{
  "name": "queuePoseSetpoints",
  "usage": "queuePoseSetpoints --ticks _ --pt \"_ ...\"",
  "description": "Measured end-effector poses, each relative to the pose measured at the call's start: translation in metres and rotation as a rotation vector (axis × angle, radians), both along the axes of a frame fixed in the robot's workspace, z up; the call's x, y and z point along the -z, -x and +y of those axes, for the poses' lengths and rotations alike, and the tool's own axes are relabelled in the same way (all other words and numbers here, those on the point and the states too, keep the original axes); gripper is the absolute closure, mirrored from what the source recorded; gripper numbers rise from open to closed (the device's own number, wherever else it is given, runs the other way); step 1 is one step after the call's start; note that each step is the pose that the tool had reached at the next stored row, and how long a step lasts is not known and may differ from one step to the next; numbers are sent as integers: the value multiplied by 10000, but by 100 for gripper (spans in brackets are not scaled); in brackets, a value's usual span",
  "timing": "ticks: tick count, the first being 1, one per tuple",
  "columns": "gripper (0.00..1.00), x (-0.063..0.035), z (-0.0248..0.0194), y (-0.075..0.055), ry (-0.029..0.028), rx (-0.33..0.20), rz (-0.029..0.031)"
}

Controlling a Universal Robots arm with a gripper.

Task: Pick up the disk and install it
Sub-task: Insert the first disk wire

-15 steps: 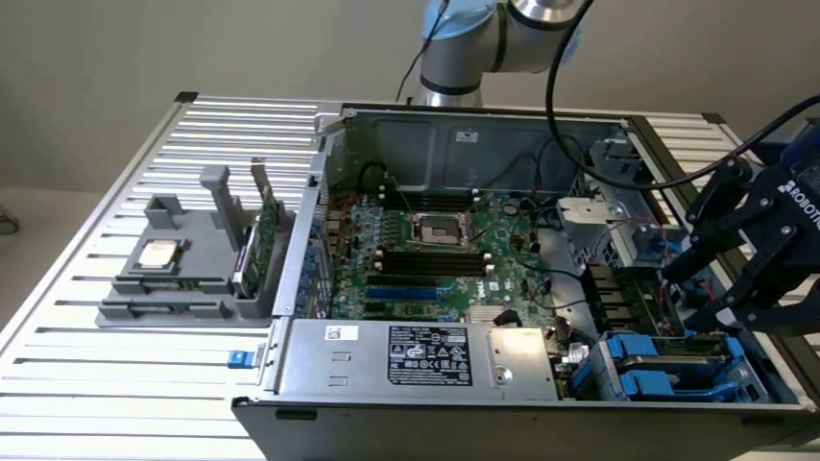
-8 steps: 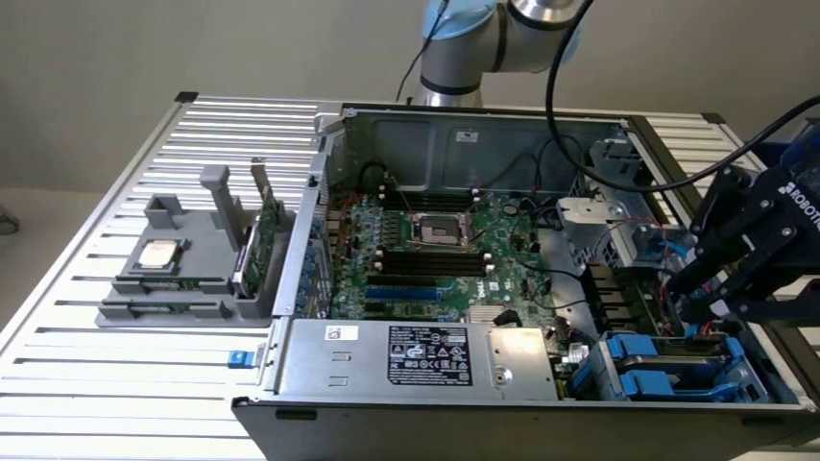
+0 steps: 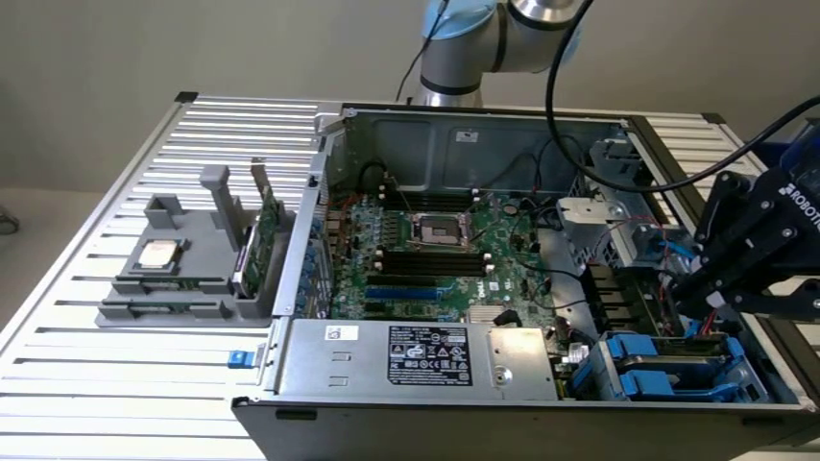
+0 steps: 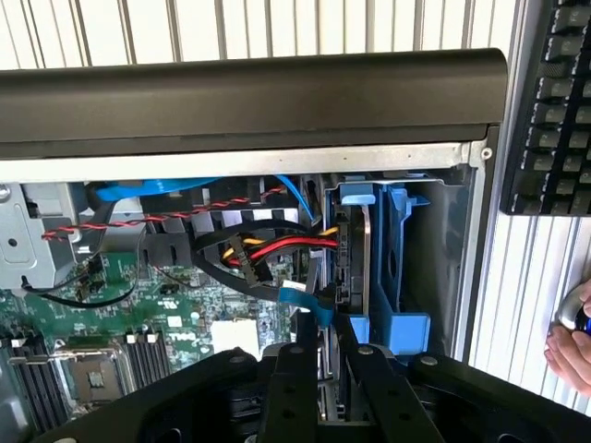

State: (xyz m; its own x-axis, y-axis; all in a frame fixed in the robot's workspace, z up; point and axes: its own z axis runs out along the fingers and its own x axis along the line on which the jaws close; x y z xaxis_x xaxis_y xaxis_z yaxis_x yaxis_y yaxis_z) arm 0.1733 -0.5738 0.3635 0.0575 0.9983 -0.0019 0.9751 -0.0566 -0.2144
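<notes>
**Claw hanging over the drive bay, disk standing on edge in its blue frame**

One robot arm [image 3: 474, 38] is reaching over one open computer case [image 3: 384, 403], which is lying on a slatted table [image 3: 103, 384]. It is carrying one black claw [image 3: 702, 309]. In the exterior view the claw is hovering at about 4 o'clock from the processor socket [image 3: 433, 229], above the case's drive corner, where two blue plastic frames [image 3: 640, 357] are sitting side by side. At 9 o'clock from the case one grey holder [image 3: 167, 298] is resting on the table. It is carrying one small square silver chip [image 3: 157, 254] and one green card [image 3: 265, 245] standing upright.

The disk [image 4: 366, 249] is standing on edge inside the drive bay. It is showing only a thin silver-grey side, with its blue frame [image 4: 399, 277] wrapping around it. Its label is turned out of sight. A bundle of red, yellow and black wires [image 4: 277, 247] is running up to the bay just beside it.

The wrist view is looking straight into that bay. The claw [image 4: 328, 349] is sitting just in front of the disk's near edge, and I cannot tell whether it is gripping anything. That view is also catching one black keyboard [image 4: 554, 101] lying on the table outside the case, and near it one person's hand [image 4: 565, 355]. The exterior view is giving the holder, chip and card instead.
</notes>
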Motion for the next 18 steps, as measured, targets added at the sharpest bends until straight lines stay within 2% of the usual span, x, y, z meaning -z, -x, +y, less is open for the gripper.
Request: queuePoseSetpoints --ticks 5,10,18 --pt "81 22 1 1 1 -1 -51" --pt "81 105 -10 3 -22 0 -52" --pt "81 130 -11 23 -22 1 -52"
